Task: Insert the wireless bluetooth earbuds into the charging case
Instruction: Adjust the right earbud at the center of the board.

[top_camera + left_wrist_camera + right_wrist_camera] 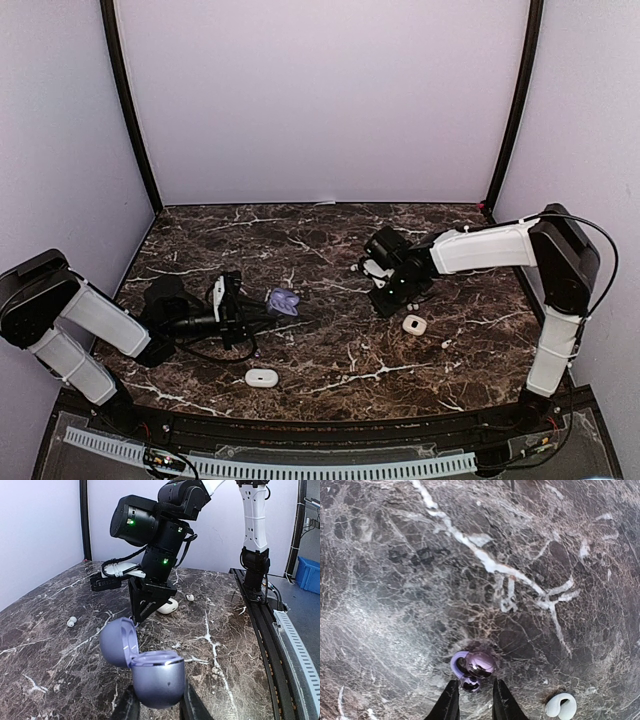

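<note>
1. The left gripper (160,702) was clamped on the base of the lavender charging case (157,677), whose lid (117,642) stood swung open on the side toward the right arm
2. The right gripper (474,700) pointed down at the marble table (225,645), its jaws narrowly apart on either side of a lavender earbud (472,666) lying on the stone; whether the pads touched it could not be told
3. The step in hand, as I judged it, was pinching that bud. Only its near end sat between the fingertips, so the jaws wanted to be a little further over its body before squeezing
4. The squeeze should be gentle and the lift straight up, since so small and glossy a bud would likely roll or twist out
5. A white earbud (560,706) lay near the right-hand finger; the grip should not nudge it
6. The case wanted to be held steady and level, so the bud could be lowered into its matching well
</note>
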Motion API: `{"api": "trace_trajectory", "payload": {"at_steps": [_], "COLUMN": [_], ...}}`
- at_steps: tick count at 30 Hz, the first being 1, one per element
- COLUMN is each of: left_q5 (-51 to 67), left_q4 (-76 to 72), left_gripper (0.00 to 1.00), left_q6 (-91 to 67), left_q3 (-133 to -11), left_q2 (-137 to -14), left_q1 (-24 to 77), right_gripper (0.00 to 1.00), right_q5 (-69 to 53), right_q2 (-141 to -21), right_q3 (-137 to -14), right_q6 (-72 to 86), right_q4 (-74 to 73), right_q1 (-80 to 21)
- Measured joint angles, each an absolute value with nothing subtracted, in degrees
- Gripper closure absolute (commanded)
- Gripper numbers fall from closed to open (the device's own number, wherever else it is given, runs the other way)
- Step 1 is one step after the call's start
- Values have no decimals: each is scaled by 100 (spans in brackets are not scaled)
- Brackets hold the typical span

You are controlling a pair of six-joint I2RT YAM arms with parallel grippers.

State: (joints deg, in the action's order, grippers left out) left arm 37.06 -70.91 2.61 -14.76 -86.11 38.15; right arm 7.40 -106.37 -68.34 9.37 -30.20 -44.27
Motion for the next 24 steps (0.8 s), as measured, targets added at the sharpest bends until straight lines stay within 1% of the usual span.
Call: {"api": "trace_trajectory", "payload": {"at_steps": [5,12,24], "left_q5": [3706,3706,3706], "left_q4": [-7091,-7091,-7091], "left_gripper": [78,78,78], "left_q6": [261,261,261], "left_q3": [-1476,-1476,-1476], "left_q2": [-8611,-8611,-8611], "left_q1": [3815,3815,3815], "right_gripper": [77,73,73], "right_q5": [788,904,1055], "right_q2": [-10626,-10503,-10339], "right_q3": [-6761,-6709,-6694], "right_q6": [976,1048,1127], "right_q4": [-3028,-3048,-3050], "right_q1": [-4386,-4375,-4305]}}
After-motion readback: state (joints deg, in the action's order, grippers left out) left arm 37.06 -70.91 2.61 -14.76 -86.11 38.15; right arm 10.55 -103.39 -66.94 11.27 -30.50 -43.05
